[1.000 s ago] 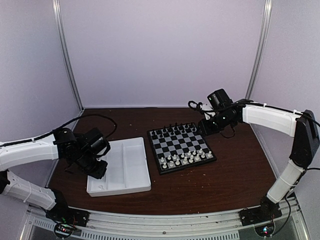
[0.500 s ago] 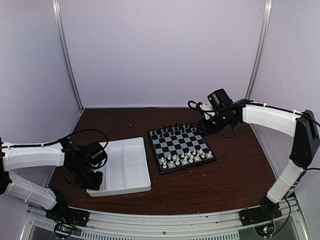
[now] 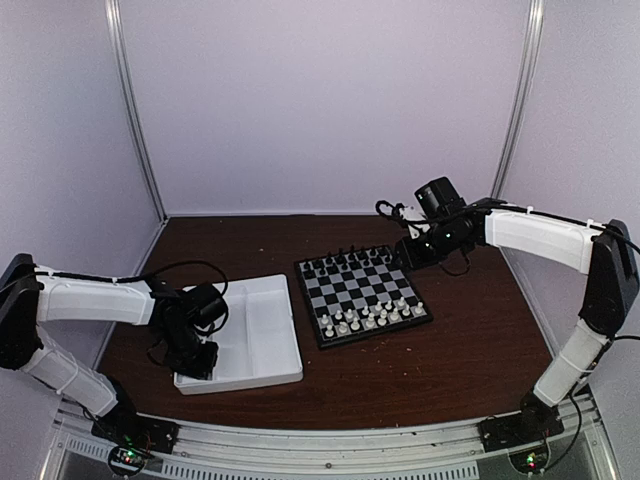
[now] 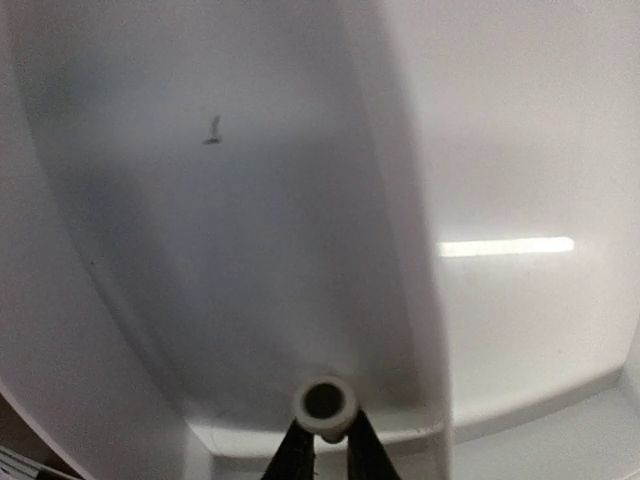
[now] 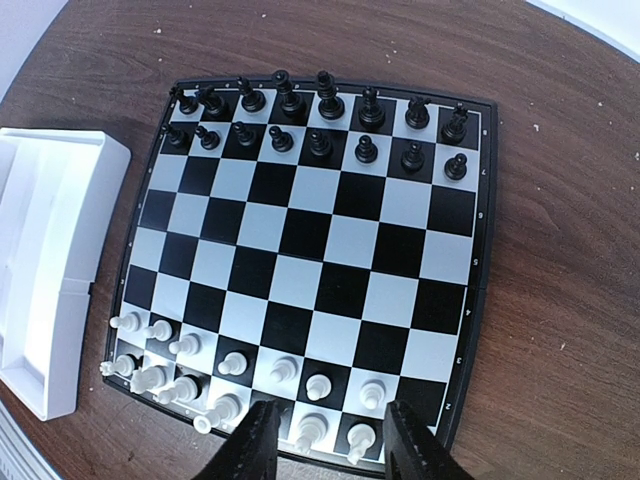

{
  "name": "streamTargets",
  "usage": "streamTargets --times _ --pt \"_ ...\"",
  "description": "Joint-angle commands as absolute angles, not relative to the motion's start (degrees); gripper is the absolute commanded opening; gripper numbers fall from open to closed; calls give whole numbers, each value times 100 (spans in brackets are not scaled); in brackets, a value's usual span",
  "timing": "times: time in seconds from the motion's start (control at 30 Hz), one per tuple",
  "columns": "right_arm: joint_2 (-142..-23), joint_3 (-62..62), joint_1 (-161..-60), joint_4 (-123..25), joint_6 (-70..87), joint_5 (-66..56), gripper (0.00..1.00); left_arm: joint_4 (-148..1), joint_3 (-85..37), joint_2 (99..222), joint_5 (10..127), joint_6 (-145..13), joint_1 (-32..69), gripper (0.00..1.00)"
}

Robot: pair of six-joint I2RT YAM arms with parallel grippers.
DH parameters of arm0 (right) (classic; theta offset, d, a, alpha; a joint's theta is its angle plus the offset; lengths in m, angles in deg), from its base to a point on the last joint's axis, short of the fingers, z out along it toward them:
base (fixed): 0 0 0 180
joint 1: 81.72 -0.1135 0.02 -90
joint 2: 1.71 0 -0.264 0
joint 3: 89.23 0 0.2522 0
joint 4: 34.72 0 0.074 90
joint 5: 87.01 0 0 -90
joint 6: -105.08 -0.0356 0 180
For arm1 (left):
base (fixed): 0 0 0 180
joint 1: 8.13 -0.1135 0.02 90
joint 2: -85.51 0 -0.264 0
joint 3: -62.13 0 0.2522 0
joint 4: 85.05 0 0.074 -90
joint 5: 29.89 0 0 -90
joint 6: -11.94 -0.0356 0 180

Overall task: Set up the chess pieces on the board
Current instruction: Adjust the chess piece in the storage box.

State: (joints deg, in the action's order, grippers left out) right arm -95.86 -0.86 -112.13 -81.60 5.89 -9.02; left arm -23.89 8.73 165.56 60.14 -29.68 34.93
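Top view: the left gripper (image 3: 193, 358) hangs over the near left corner of the tray (image 3: 262, 372). The board (image 3: 362, 296) lies just right of the tray, well apart from that gripper. The right gripper (image 3: 411, 251) sits by the board's far right corner. White pieces (image 3: 366, 318) fill the near rows and black pieces (image 3: 350, 262) the far rows.

Left wrist: one white piece (image 4: 323, 403), hidden from above, lies end-on in a tray corner at the fingertips (image 4: 290, 455). They are close together, but I cannot tell whether they clamp it.

Right wrist: the jaws stand apart, holding nothing, and the white rows stand unevenly.
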Motion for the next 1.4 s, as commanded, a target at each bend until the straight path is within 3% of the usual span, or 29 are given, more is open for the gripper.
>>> streamTargets --times 0.0,0.4,0.8,1.17,1.37 --pt "-9495 -73 -11213 -8074 621 -916 39 -2658 889 16858 6100 -3059 3423 5" --pt "-9551 28 -11213 -8089 613 -973 39 -2073 529 15854 5073 -2954 3362 3" --pt "-9536 37 -11213 -8053 579 -1061 39 -2149 -362 15478 5623 -3354 3361 5" --pt "-9422 -125 -11301 -7897 513 -1286 40 -3647 -891 16883 7057 -3472 3368 5" --pt "-9224 -114 -12004 -7789 838 -1092 41 -3917 -1341 17769 7049 -3519 3370 5"
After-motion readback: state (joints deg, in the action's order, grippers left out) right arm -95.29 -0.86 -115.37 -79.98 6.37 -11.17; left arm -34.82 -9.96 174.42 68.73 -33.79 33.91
